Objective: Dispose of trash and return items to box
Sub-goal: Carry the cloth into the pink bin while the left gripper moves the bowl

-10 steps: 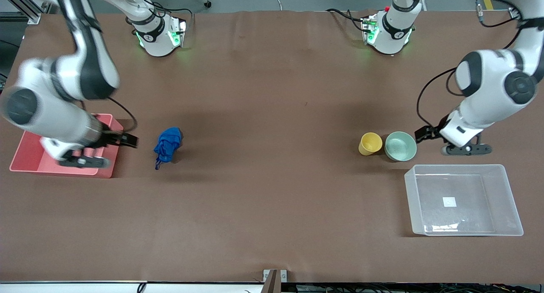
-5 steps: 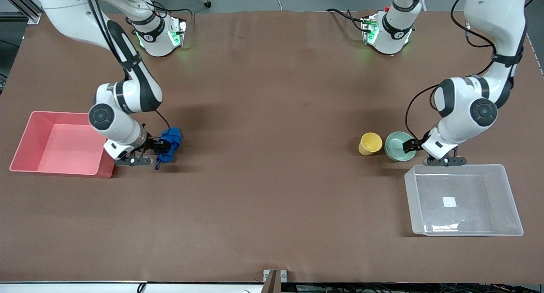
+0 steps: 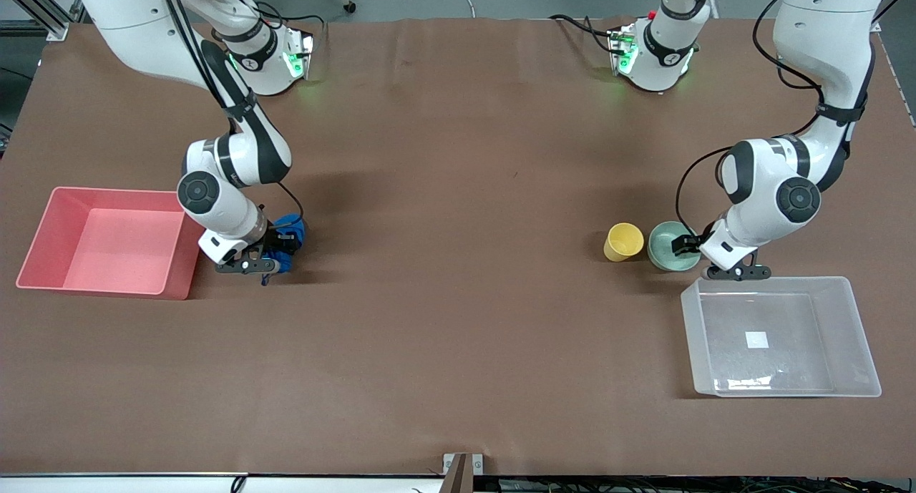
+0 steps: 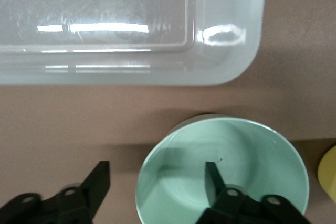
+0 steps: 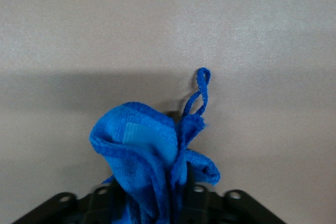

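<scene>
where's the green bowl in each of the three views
Front view: the green bowl sits beside the yellow cup, farther from the camera than the clear box.
Left wrist view: the bowl shows between the left end effector fingers, one finger inside it, one outside.
Right wrist view: not in it.
Shared landmark: the clear box, next to the bowl in both views.

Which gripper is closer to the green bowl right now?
Left. The left gripper straddles the bowl rim, open; the right gripper is at the blue wad.
</scene>
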